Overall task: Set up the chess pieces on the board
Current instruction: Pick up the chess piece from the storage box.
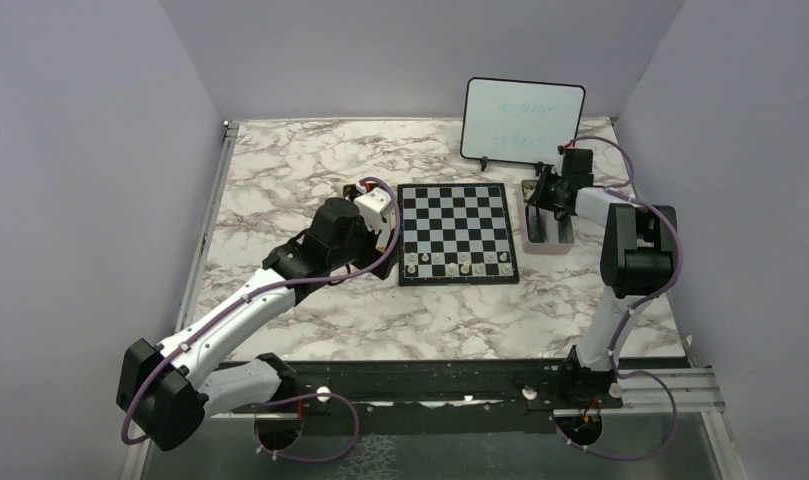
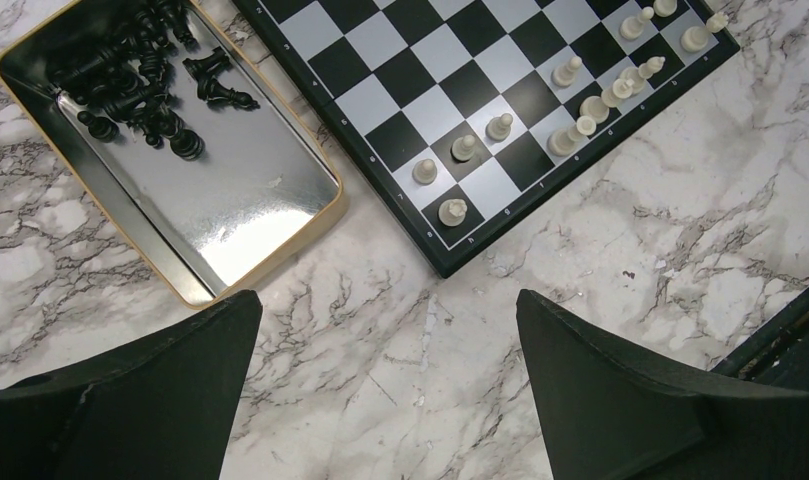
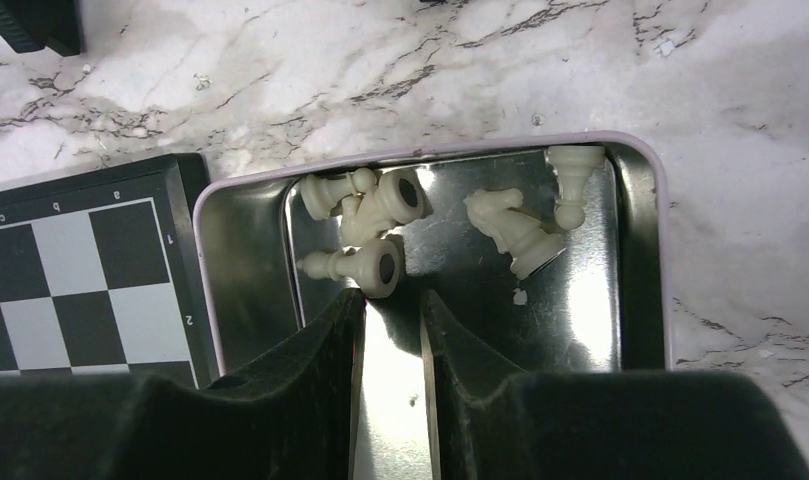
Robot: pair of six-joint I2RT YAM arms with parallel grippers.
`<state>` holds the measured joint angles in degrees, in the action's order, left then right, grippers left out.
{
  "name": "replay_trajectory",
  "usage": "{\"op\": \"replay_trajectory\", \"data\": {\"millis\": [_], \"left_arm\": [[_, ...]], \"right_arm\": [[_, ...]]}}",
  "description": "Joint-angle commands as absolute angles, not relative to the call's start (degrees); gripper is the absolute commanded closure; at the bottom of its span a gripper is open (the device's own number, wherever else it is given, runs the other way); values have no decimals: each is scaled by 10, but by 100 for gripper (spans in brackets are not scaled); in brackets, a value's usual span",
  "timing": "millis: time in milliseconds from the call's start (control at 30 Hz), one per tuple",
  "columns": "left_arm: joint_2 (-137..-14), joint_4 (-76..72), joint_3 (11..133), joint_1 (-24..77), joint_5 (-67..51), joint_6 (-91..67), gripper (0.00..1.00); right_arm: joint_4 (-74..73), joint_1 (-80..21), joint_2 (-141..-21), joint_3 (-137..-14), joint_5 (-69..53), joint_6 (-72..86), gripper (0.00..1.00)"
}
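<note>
The board (image 1: 458, 232) lies mid-table, with cream-white chess pieces (image 1: 458, 265) standing along its near rows. The left wrist view shows those pieces (image 2: 580, 105) on the board's (image 2: 480, 70) edge squares. More white pieces (image 3: 380, 215) lie toppled in a pink-rimmed metal tray (image 3: 430, 150) to the right of the board (image 3: 70, 280). My right gripper (image 3: 392, 295) is down inside that tray, its jaws a narrow gap apart with nothing between them. One fallen piece (image 3: 365, 265) lies just past its left fingertip. My left gripper (image 2: 385, 310) hangs wide open over bare marble beside the board's corner.
A gold-rimmed metal tray (image 2: 270, 265) left of the board holds several black pieces (image 2: 140, 80). An upright whiteboard (image 1: 523, 122) stands at the back right. The right arm (image 1: 635, 245) reaches over the pink-rimmed tray (image 1: 548, 238). A black rail (image 1: 460, 385) runs along the near table edge.
</note>
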<state>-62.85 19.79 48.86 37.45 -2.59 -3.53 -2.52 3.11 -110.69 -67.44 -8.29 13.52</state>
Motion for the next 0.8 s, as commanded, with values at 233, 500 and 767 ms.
{"op": "replay_trajectory", "data": {"millis": [233,500,767], "left_arm": [[-627,197,486,370,-28,-30,1],[-629,197,487,370,-29,-31,1],[-633,197,488,370,-38,-32,1]], "right_arm": [[-14,34,-1099,-689,-113,72,62],[-5,34,-1102,-694,-118,90,67],[-19,34,-1115,-701,-100,80,79]]}}
